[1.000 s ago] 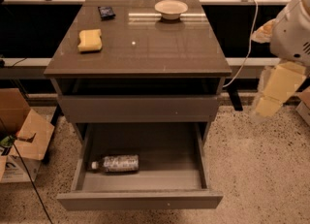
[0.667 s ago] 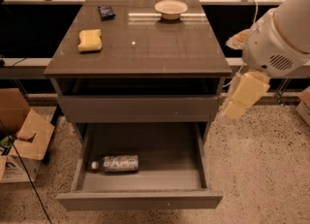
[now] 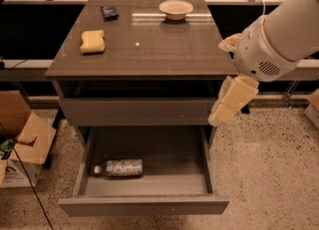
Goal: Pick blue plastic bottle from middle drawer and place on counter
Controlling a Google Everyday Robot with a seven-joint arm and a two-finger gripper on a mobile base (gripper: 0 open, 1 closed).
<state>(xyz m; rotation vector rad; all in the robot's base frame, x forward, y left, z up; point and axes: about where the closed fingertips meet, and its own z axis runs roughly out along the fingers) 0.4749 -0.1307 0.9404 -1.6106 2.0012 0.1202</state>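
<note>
— what's around you?

— speckled floor point(image 3: 269, 174), a grey cabinet with a glossy worktop point(image 3: 149, 55), and the middle drawer point(image 3: 144, 205) standing open under it. my fingers point(image 3: 224, 109) hang just beside the cabinet's front corner, above the drawer's nearer side wall. i can't tell whether they're parted or closed.

— and the blue plastic bottle point(image 3: 119, 168)?

— on its side on the drawer floor, well below the fingers and over at the side farthest from them, with its cap pointing away from them.

— how would you go in?

— i'd bring the fingers out over the open drawer first and only then descend, so the arm clears the upper drawer front point(image 3: 139, 112). i'd set the jaws across the bottle's body at mid-label, since i reckon it's round enough to roll. for the drop-off, the worktop above the fingers has bare space nearer them than the yellow sponge point(image 3: 92, 41) or the bowl point(image 3: 176, 9).
</note>
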